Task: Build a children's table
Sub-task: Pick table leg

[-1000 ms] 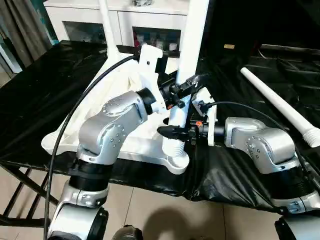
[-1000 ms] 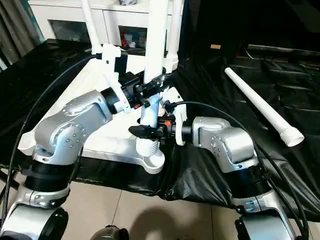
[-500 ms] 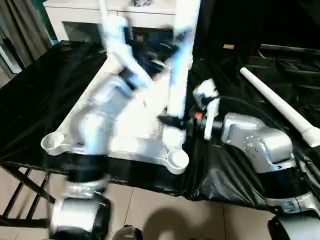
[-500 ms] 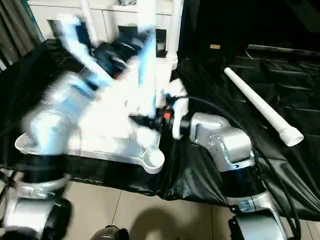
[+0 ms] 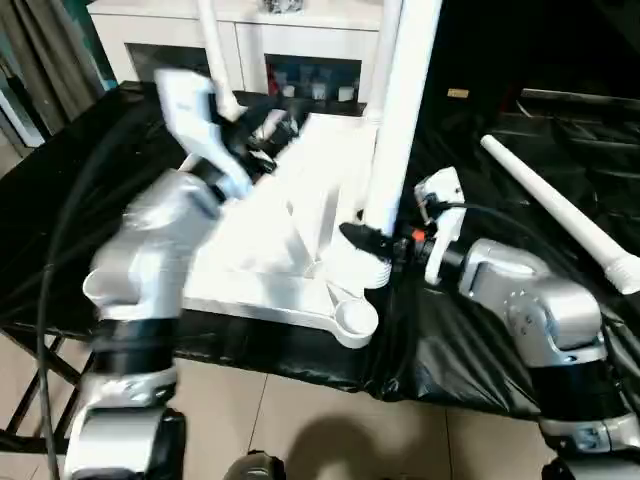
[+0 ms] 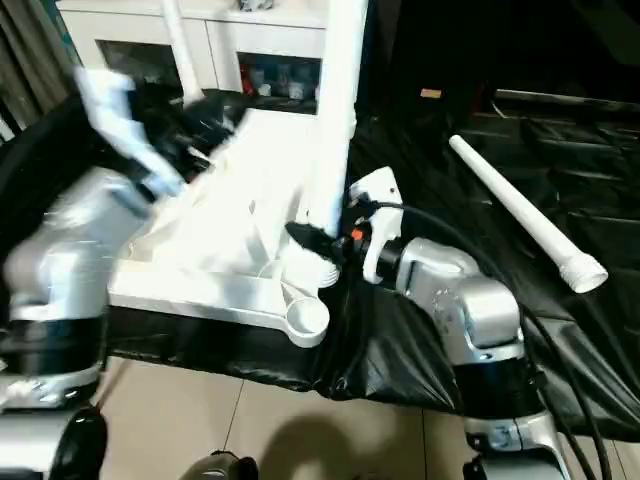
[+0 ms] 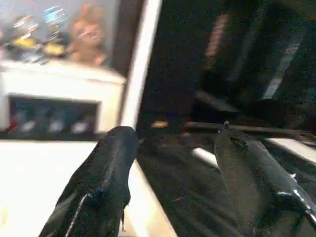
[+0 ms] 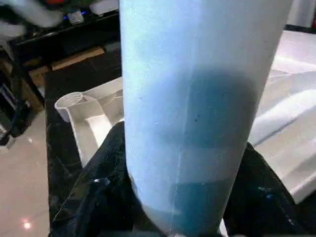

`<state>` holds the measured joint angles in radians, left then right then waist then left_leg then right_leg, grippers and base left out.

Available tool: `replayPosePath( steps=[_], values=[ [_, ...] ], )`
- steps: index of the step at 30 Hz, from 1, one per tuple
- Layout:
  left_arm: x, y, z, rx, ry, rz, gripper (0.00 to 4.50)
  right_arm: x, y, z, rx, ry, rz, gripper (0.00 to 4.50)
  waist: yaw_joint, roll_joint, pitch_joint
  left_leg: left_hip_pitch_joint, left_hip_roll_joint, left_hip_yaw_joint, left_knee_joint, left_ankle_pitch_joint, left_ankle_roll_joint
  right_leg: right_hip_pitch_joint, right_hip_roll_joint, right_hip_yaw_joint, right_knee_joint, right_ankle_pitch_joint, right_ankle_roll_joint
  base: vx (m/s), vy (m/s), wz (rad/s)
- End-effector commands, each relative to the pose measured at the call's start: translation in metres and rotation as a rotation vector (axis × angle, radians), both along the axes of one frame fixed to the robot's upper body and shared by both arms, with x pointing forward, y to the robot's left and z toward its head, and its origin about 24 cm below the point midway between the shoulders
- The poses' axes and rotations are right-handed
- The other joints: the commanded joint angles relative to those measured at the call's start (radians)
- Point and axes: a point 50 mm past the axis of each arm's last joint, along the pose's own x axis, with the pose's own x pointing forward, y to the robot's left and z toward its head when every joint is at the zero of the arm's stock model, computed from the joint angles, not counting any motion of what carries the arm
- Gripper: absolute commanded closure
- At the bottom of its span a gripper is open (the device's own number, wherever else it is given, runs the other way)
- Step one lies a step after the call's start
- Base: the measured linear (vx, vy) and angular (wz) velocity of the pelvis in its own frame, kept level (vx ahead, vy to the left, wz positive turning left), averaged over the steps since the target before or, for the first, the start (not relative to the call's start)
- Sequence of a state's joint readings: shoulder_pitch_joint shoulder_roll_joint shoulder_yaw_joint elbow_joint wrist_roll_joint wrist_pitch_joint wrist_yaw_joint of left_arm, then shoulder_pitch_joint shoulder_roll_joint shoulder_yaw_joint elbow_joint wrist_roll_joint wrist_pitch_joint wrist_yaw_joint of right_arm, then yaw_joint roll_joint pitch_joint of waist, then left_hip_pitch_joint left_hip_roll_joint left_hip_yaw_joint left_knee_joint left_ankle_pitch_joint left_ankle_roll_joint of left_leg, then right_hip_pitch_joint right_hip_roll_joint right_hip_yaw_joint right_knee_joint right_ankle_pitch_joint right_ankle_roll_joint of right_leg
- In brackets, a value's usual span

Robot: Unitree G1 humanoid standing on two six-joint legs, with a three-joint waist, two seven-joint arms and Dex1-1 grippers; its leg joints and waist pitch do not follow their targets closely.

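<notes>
Black-sheeted tabletop [image 5: 90,190]; white cabinet [image 5: 250,40] behind. One upturned white table panel [image 5: 270,250] at centre; four legs: three upright, one loose leg [image 5: 560,215] lying right. Right hand [image 5: 362,240] clamped on near upright leg [image 5: 400,120]; left hand [image 7: 173,168] apart, empty.

The white tabletop [image 5: 270,250] lies underside up on the black-covered table, ribs and round corner sockets [image 5: 356,320] showing. One tubular leg [image 5: 400,110] stands nearly upright, threaded end apparently just above the tabletop. Another leg [image 5: 555,212] lies flat, well apart.
</notes>
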<state>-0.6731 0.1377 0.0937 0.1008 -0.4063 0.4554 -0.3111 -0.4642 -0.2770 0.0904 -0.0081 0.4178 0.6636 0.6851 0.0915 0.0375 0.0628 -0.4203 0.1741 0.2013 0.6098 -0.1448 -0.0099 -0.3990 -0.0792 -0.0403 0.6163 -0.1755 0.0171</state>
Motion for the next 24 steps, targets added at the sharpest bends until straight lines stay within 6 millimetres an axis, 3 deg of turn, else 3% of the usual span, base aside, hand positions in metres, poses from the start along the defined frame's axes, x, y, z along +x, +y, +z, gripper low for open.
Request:
replayPosePath(
  steps=[1,2,5,7,10,16,24],
  values=[
    [0.000,-0.020,0.010,0.008,-0.034,-0.034,1.53,-0.001,0.005,0.004,-0.021,-0.045,0.011,2.61,0.002,0.001,-0.084,0.047,0.050,-0.039,-0.078,-0.320,-0.073,0.028,-0.061,0.031,-0.076,-0.249,-0.156,0.000,0.000,0.00],
    [-0.004,-0.034,0.015,-0.024,-0.050,-0.100,1.53,-0.001,0.005,0.003,-0.036,-0.046,0.012,2.61,0.001,0.004,-0.083,0.046,0.050,-0.038,-0.078,-0.314,-0.073,0.029,-0.061,0.032,-0.075,-0.240,-0.162,0.000,0.000,0.00],
    [-0.014,-0.053,0.024,-0.064,-0.086,-0.208,1.53,-0.001,0.005,0.002,-0.055,-0.049,0.013,2.61,0.005,-0.001,-0.086,0.042,0.050,-0.036,-0.075,-0.280,-0.056,0.032,-0.061,0.031,-0.071,-0.182,-0.190,0.000,0.000,0.00],
    [-0.018,-0.058,0.028,-0.076,-0.105,-0.255,1.53,-0.002,0.004,0.002,-0.061,-0.049,0.012,2.62,0.003,-0.005,-0.086,0.038,0.047,-0.034,-0.072,-0.259,-0.033,0.035,-0.059,0.030,-0.070,-0.157,-0.196,0.000,0.000,0.00],
    [-0.020,-0.060,0.029,-0.083,-0.115,-0.270,1.53,-0.003,0.004,0.001,-0.065,-0.049,0.011,2.62,0.001,-0.004,-0.085,0.037,0.047,-0.034,-0.071,-0.250,-0.025,0.038,-0.061,0.030,-0.071,-0.170,-0.195,0.000,0.000,0.00],
    [-0.021,-0.062,0.028,-0.086,-0.108,-0.264,1.53,-0.002,0.004,-0.001,-0.072,-0.051,0.008,2.62,0.000,-0.002,-0.082,0.043,0.049,-0.036,-0.073,-0.290,-0.036,0.032,-0.057,0.030,-0.077,-0.237,-0.181,0.000,0.000,0.00],
    [-0.003,-0.004,0.011,0.011,-0.069,0.034,1.53,0.004,-0.001,0.002,-0.059,-0.104,-0.097,2.62,-0.003,0.001,-0.084,0.043,0.047,-0.037,-0.075,-0.287,-0.050,0.029,-0.055,0.030,-0.073,-0.211,-0.167,0.000,0.000,0.00]
  ],
)
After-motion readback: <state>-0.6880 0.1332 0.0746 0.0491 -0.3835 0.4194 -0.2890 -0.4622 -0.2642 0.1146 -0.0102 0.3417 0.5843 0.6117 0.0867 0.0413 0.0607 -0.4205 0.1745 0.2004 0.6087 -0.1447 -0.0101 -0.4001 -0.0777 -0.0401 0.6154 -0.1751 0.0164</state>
